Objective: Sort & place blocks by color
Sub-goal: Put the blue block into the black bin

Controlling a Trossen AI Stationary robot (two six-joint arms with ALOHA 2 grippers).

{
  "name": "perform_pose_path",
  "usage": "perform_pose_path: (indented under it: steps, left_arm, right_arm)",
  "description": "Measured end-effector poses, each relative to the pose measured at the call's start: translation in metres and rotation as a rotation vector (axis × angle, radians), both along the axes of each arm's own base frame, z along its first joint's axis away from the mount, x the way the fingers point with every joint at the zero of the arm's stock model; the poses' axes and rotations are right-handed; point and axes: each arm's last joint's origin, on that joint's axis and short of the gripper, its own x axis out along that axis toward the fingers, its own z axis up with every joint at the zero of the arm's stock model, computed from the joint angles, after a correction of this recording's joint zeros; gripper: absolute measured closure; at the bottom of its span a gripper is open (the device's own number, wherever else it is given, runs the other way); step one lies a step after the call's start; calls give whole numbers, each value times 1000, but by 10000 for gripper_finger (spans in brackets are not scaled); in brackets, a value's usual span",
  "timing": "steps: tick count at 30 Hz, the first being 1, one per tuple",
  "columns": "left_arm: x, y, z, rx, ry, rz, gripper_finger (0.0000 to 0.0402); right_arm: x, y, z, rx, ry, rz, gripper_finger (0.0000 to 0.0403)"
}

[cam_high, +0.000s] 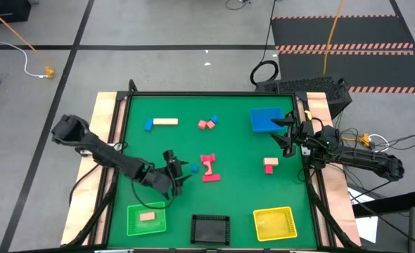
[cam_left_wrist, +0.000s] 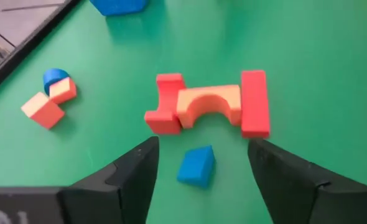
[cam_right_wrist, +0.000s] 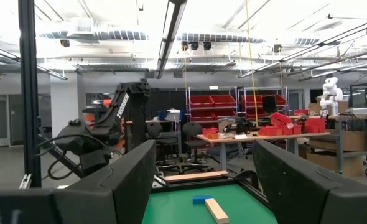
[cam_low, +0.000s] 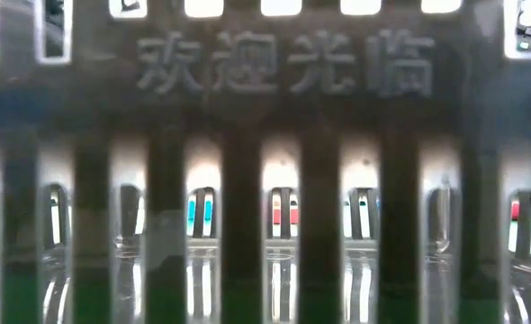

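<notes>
My left gripper is open and low over the green mat, left of the table's middle. A small blue block lies on the mat between its fingertips, clear of both. Just beyond sit two red blocks and a tan arch, touching in a row. Pink cubes with a blue half-round lie farther off. A blue block and a tan bar lie at the far left, and a red block and a tan one at the right. My right gripper waits open by the right edge.
Along the near edge stand a green mesh tray holding a tan block, a black mesh tray and a yellow mesh tray. A flat blue tray lies at the far right. The black tray's mesh blocks the low view.
</notes>
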Motion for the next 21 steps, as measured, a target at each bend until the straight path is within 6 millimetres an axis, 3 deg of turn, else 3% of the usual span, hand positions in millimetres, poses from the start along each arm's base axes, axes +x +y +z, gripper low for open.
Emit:
perform_pose_path:
  steps: [4, 8, 21]
  left_arm:
    - [8, 5, -12, 40, 26, -6, 98]
    - [12, 10, -25, 57, 87, -22, 81]
    - [27, 42, -40, -85, 160, -69, 115]
  right_arm:
    - [0, 0, 0, 0, 0, 0, 145]
    - [0, 0, 0, 0, 0, 0, 145]
    - [0, 0, 0, 0, 0, 0, 145]
